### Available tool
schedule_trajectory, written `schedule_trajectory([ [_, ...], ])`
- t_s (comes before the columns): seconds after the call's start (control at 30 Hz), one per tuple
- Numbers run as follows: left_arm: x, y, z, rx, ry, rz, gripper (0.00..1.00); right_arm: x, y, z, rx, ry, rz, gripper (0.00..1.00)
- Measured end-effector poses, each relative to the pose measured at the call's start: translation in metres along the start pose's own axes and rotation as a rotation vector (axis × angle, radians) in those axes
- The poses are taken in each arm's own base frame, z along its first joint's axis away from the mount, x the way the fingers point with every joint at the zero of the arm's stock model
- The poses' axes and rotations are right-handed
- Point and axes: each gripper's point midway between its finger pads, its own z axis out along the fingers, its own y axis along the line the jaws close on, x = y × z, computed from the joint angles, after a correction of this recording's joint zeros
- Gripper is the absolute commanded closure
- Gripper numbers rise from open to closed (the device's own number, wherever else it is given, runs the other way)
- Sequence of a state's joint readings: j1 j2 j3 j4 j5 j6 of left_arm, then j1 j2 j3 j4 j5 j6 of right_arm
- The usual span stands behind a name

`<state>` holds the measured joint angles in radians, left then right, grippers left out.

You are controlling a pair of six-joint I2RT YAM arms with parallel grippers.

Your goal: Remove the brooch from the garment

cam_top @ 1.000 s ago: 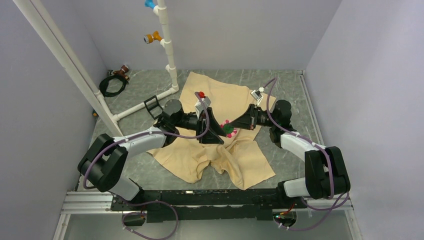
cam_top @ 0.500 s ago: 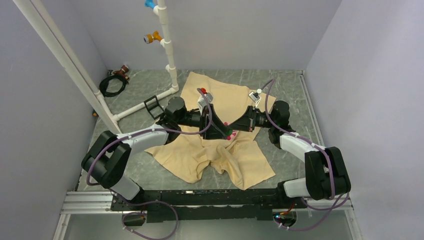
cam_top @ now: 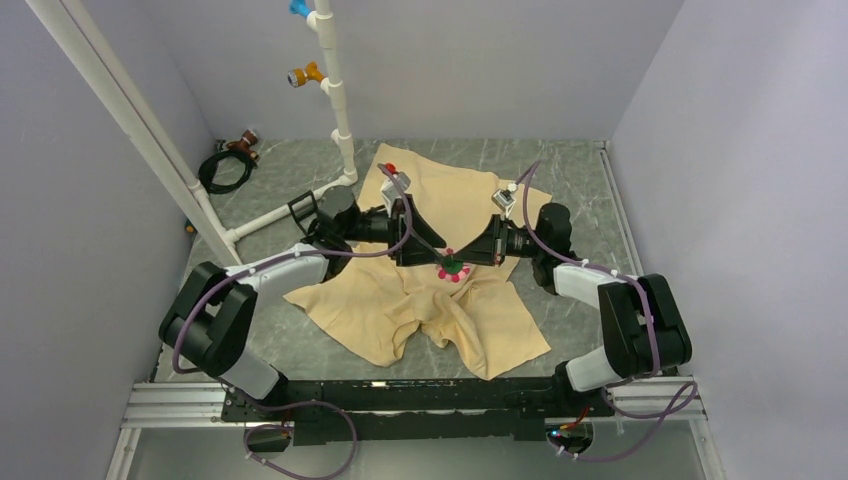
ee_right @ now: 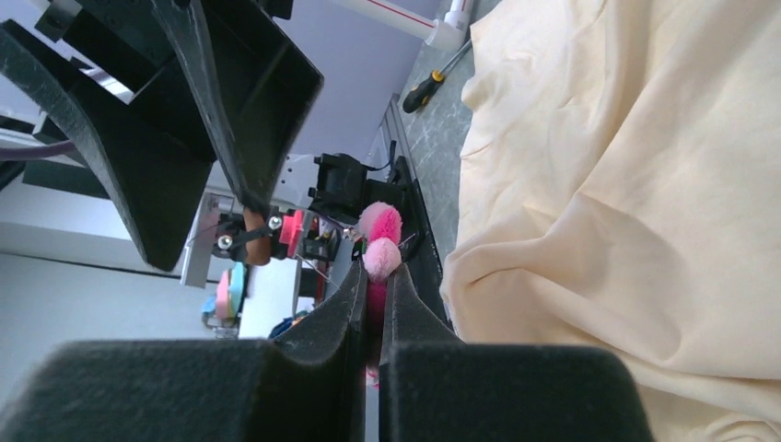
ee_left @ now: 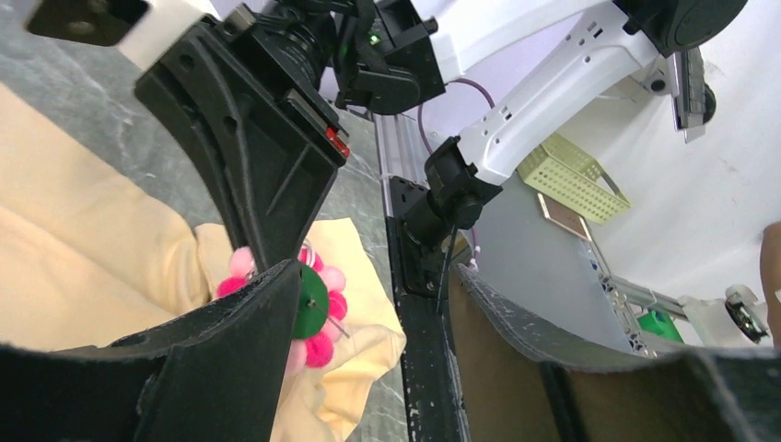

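The beige garment lies crumpled on the grey table; it also shows in the left wrist view and the right wrist view. The brooch, pink petals on a green back, is held well above the cloth. My right gripper is shut on the brooch, with petals poking out past its tips. In the left wrist view the brooch shows its bare pin needle beside the cloth. My left gripper is part open and empty, right next to the brooch.
A white pipe frame stands at the back left with a black clip by its foot and a coiled black cable behind it. A screwdriver lies on the table beyond the garment. Pale lavender walls enclose the table.
My left gripper has swung back and up, away from the cloth in front. My right gripper has shifted slightly down, still shut on the brooch.
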<state>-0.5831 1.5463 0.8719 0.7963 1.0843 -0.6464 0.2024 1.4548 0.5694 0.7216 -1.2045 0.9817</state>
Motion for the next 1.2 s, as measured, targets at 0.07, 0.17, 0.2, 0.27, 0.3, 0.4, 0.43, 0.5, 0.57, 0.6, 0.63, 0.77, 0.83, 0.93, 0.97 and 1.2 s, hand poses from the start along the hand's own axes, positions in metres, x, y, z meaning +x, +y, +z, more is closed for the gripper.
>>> schedule_trajectory([
  [0.07, -0.004, 0.004, -0.010, -0.026, -0.017, -0.008, 0.38, 0.000, -0.003, 0.001, 0.001, -0.002, 0.024, 1.00],
  [0.17, -0.008, 0.015, -0.031, -0.099, -0.050, -0.032, 0.40, -0.002, -0.006, 0.001, -0.002, -0.008, 0.051, 1.00],
  [0.2, -0.007, 0.021, -0.038, -0.137, -0.059, -0.044, 0.40, -0.002, -0.006, 0.001, -0.005, -0.010, 0.056, 1.00],
  [0.27, -0.001, 0.029, -0.046, -0.185, -0.058, -0.068, 0.43, -0.003, -0.003, 0.001, -0.017, -0.017, 0.060, 1.00],
  [0.3, 0.004, 0.031, -0.047, -0.198, -0.051, -0.082, 0.45, -0.004, -0.001, 0.001, -0.025, -0.020, 0.058, 1.00],
  [0.4, 0.028, 0.034, -0.048, -0.210, -0.015, -0.140, 0.49, -0.006, 0.005, 0.001, -0.046, -0.029, 0.044, 1.00],
  [0.43, 0.035, 0.034, -0.047, -0.208, -0.003, -0.162, 0.50, -0.006, 0.006, 0.001, -0.051, -0.031, 0.037, 1.00],
  [0.5, 0.044, 0.034, -0.044, -0.198, 0.012, -0.201, 0.50, -0.007, 0.009, 0.001, -0.059, -0.035, 0.025, 1.00],
  [0.57, 0.049, 0.034, -0.039, -0.175, 0.019, -0.235, 0.48, -0.006, 0.009, 0.001, -0.061, -0.032, 0.020, 1.00],
  [0.6, 0.050, 0.033, -0.037, -0.160, 0.021, -0.247, 0.48, -0.005, 0.010, 0.002, -0.060, -0.029, 0.020, 1.00],
  [0.63, 0.051, 0.032, -0.035, -0.145, 0.019, -0.259, 0.48, -0.004, 0.010, 0.002, -0.060, -0.026, 0.016, 1.00],
  [0.77, 0.054, 0.026, -0.025, -0.085, 0.022, -0.294, 0.53, 0.001, 0.015, 0.003, -0.061, -0.012, -0.022, 1.00],
  [0.83, 0.054, 0.023, -0.023, -0.062, 0.023, -0.302, 0.58, 0.003, 0.017, 0.003, -0.062, -0.003, -0.042, 1.00],
  [0.93, 0.050, 0.024, -0.023, -0.055, 0.004, -0.292, 0.61, 0.008, 0.016, 0.004, -0.055, 0.012, -0.057, 1.00],
  [0.97, 0.047, 0.026, -0.025, -0.060, -0.005, -0.276, 0.63, 0.009, 0.015, 0.004, -0.050, 0.016, -0.057, 1.00],
  [1.2, 0.026, 0.026, -0.035, -0.122, -0.029, -0.010, 0.68, 0.021, 0.008, 0.004, -0.040, 0.060, -0.054, 1.00],
])
